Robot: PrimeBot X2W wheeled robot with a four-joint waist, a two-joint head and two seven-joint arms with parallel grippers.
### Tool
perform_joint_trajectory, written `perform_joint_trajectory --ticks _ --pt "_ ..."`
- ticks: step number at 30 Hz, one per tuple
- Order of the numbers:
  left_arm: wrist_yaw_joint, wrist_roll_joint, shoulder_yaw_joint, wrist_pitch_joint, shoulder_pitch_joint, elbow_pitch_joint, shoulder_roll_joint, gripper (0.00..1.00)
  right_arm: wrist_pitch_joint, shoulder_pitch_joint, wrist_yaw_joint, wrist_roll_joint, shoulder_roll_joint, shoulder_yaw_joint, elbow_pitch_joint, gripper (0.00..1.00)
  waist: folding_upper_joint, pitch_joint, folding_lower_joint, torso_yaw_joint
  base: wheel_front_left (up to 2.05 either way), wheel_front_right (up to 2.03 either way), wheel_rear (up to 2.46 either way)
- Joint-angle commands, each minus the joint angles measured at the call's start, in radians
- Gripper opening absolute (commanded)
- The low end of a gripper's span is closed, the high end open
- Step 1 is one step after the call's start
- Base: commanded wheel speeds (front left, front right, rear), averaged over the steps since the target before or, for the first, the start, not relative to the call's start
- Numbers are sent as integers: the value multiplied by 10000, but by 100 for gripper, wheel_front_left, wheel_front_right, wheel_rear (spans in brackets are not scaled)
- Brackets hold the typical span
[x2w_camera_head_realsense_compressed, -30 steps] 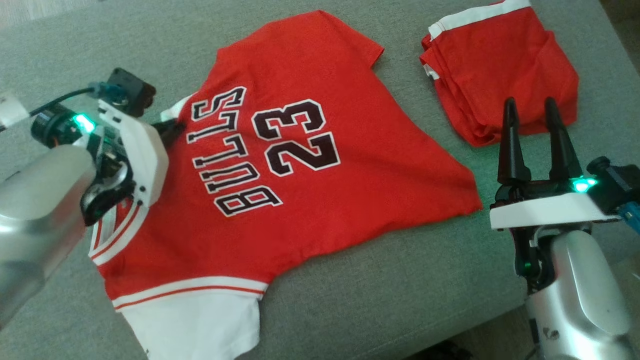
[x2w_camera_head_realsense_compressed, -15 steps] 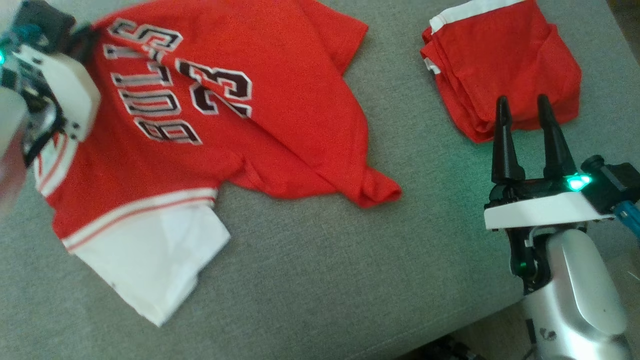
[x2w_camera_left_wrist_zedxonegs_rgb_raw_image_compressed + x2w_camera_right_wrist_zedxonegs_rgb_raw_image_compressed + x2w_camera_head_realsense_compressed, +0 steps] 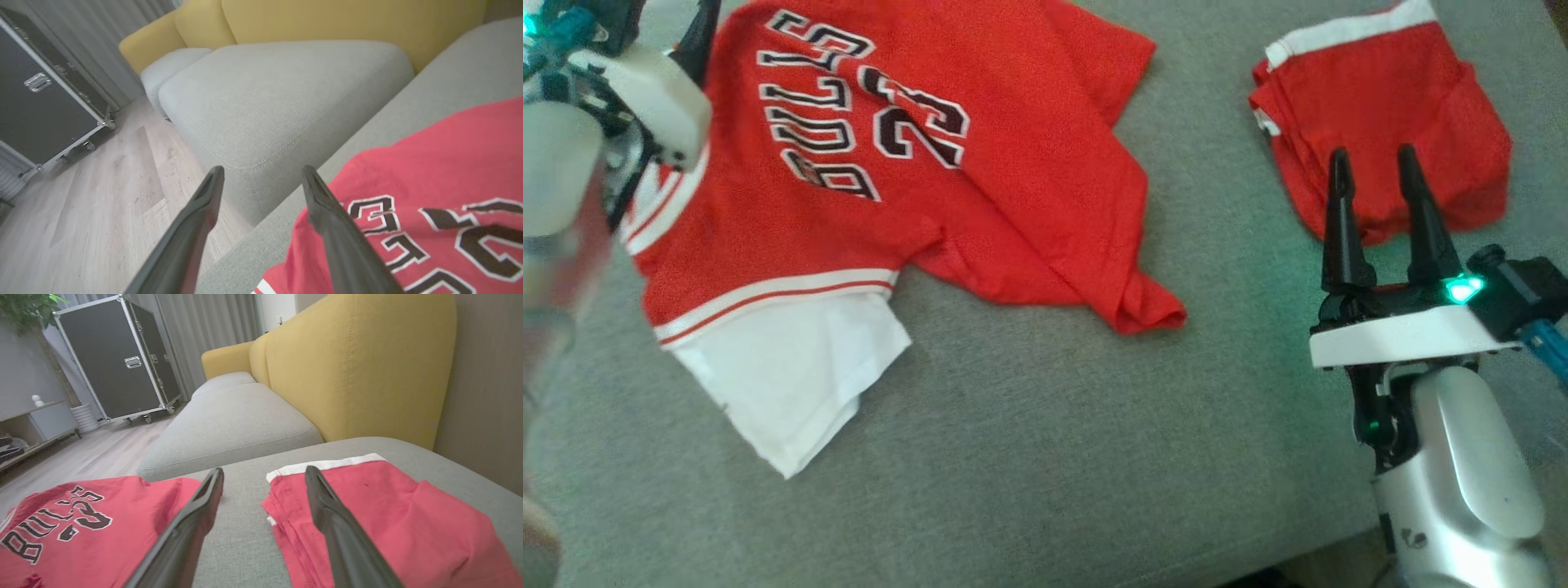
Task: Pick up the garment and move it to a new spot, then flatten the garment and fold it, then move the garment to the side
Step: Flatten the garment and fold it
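The garment [image 3: 980,180] is a red jersey with white trim and "BULLS 23" lettering. It lies rumpled on the grey cushion at the upper left of the head view, one white sleeve pointing toward me and its hem corner bunched. My left gripper [image 3: 698,37] hovers at the jersey's collar edge, open, nothing between its fingers [image 3: 196,220]. The left wrist view has the garment [image 3: 429,171] just right of the fingers. My right gripper [image 3: 1372,155] stands open above the cushion at the right, apart from the garment [image 3: 81,514].
A second red garment [image 3: 1388,155], folded with a white band, lies at the far right, just beyond my right gripper [image 3: 264,470]. The cushion's edge drops to a wood floor [image 3: 102,196] by the left gripper. Yellow backrest [image 3: 359,367] and black wheeled case [image 3: 114,363] stand beyond.
My left gripper dragged the jersey leftward, rumpling it, then opened and let go of its collar edge. The head camera shifted slightly. My right gripper stayed open and still.
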Motion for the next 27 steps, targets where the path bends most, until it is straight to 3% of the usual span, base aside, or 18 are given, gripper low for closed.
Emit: perform_joint_trajectory --ticks 1,6,9,20,23,27 --pt "190 -254 583 -263 -178 35 146 100 -106 -184 -9 -134 -32 200 -205 100 0 -432 1 405 0 0 0" --pt "577 -888 1542 -584 641 -318 -269 100 -106 -34 -9 -338 -32 238 168 100 0 -1311 1 1119 0 0 0" --pt "911 -836 2394 -595 1444 -1389 -285 100 -107 157 -9 -435 -32 170 439 100 0 -1889 1 1625 0 0 0" --pt "2446 815 5608 -600 6647 -6100 -203 100 -86 1098 -9 -557 -32 146 1132 100 0 -3445 1 2917 0 0 0" --pt "2770 1257 6503 -600 8107 -7207 -402 100 -88 1379 -9 -488 -32 139 1138 100 0 -3618 1 3101 0 0 0" --pt "2889 1641 7619 -600 9721 -8310 -892 100 -92 1659 -9 -339 -32 207 1145 100 0 -3672 1 3249 0 0 0"
